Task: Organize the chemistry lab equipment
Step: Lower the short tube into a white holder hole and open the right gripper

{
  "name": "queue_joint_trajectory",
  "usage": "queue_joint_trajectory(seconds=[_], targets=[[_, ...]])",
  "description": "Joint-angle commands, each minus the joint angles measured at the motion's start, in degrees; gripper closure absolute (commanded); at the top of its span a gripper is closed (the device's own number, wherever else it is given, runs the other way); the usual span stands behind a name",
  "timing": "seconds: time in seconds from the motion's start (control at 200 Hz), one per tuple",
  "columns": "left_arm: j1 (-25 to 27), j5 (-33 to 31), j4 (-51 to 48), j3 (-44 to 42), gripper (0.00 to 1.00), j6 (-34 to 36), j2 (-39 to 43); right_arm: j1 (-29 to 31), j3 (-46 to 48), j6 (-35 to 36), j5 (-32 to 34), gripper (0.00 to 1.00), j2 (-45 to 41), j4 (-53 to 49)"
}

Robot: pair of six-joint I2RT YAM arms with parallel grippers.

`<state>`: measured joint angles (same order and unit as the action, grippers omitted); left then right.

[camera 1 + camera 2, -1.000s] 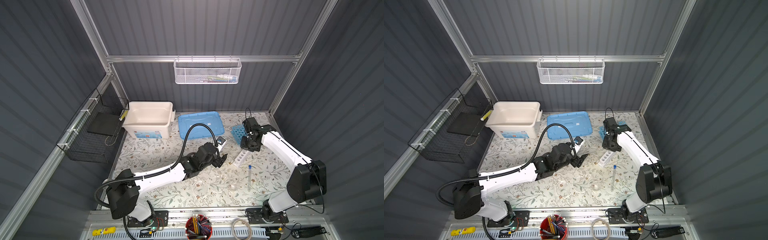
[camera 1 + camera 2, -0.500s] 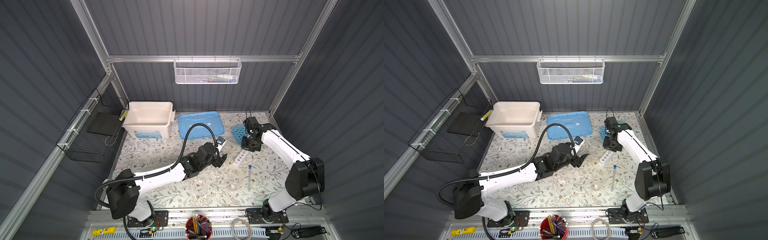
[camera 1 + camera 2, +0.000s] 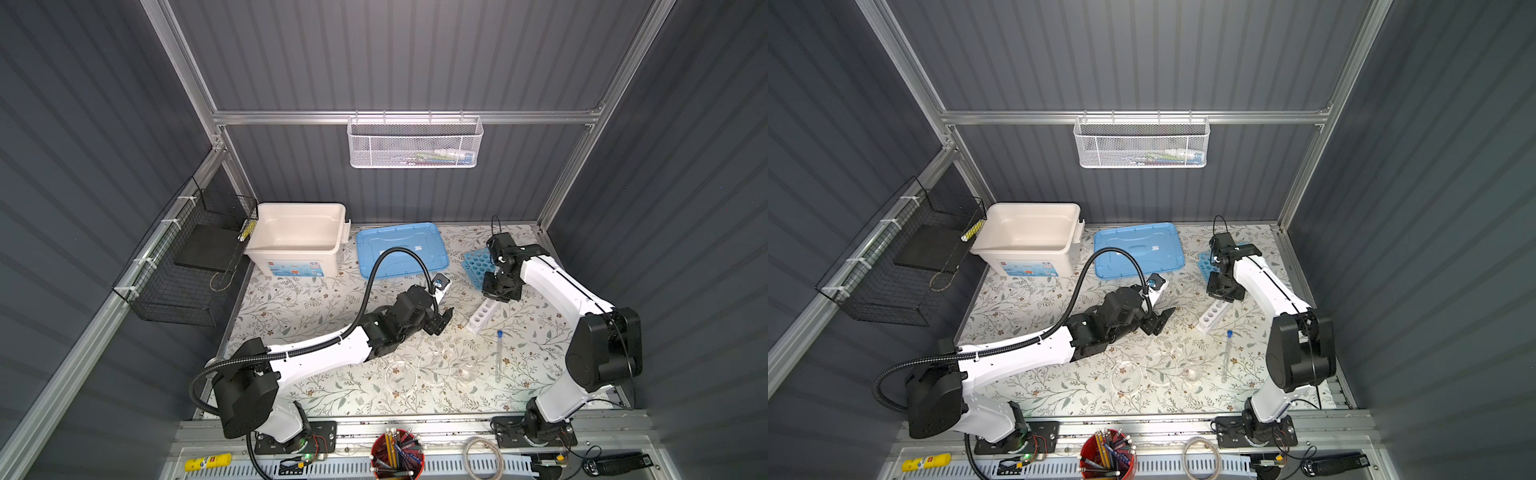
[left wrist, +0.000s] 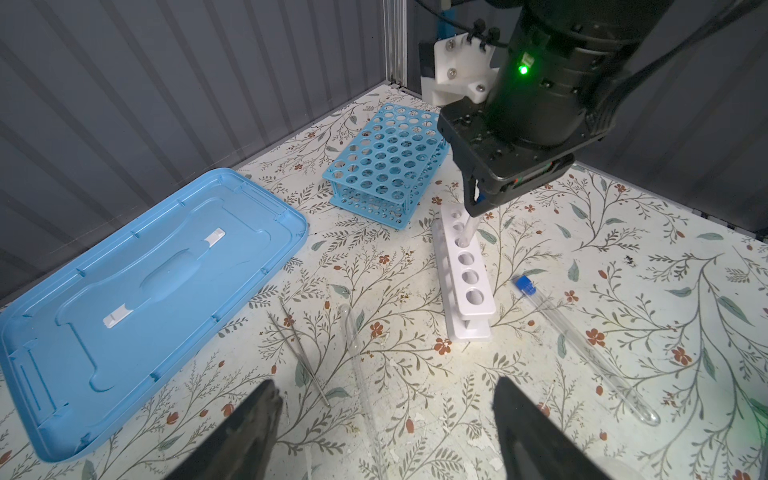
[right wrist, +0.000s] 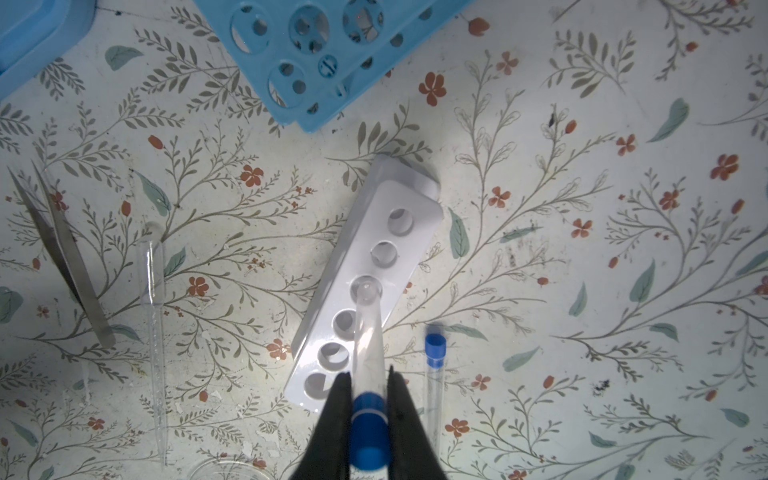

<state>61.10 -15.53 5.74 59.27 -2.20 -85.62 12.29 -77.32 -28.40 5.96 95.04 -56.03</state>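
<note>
My right gripper (image 5: 368,384) is shut on a blue-capped test tube (image 5: 366,328), held nearly upright. The tube's round tip sits at the mouth of a middle hole of the white rack (image 5: 388,232). A second capped test tube (image 5: 433,374) lies on the table beside the rack. My left gripper (image 4: 386,386) hovers open over a clear pipette (image 4: 359,357), with the tweezers (image 4: 301,357) just beside it. In a top view two glass dishes (image 3: 401,376) and a small glass vessel (image 3: 467,374) rest near the front.
A blue tube rack (image 4: 386,162) stands behind the white rack. A blue lid (image 3: 401,249) and a white bin (image 3: 299,237) sit at the back. A black wire basket (image 3: 183,266) hangs on the left wall, and a white mesh basket (image 3: 415,143) on the back wall.
The right arm has shifted slightly above the white rack with the tube in its grip. The left arm has stayed still.
</note>
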Motion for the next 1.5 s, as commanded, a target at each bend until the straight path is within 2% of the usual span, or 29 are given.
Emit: queue_joint_trajectory(seconds=[0.0,0.46,0.836,1.091,1.331,1.496], targets=[[0.25,-1.08,1.03,-0.96,0.18,-0.44,1.25,-0.43,-2.01,0.72,-0.50,0.91,1.30,-2.92],[0.25,-1.34,1.38,-1.71,0.18,-0.53,1.71,-0.52,-5.91,1.86,-0.61,0.86,5.27,-6.85],[0.25,-1.02,1.29,-1.70,0.18,-0.53,1.59,-0.65,-6.48,2.29,-0.07,0.74,6.21,-7.07],[0.25,-0.86,0.94,-1.52,0.18,-0.62,1.59,-1.17,-9.00,3.14,0.78,0.70,6.36,-8.44],[0.25,0.05,-2.49,-0.51,0.18,-1.05,1.24,-3.21,-9.82,3.15,1.14,0.67,-0.56,-12.30],[0.25,0.74,-4.88,-0.13,0.18,-2.05,2.02,-3.86,-2.26,1.80,0.28,0.66,-9.35,-12.81]])
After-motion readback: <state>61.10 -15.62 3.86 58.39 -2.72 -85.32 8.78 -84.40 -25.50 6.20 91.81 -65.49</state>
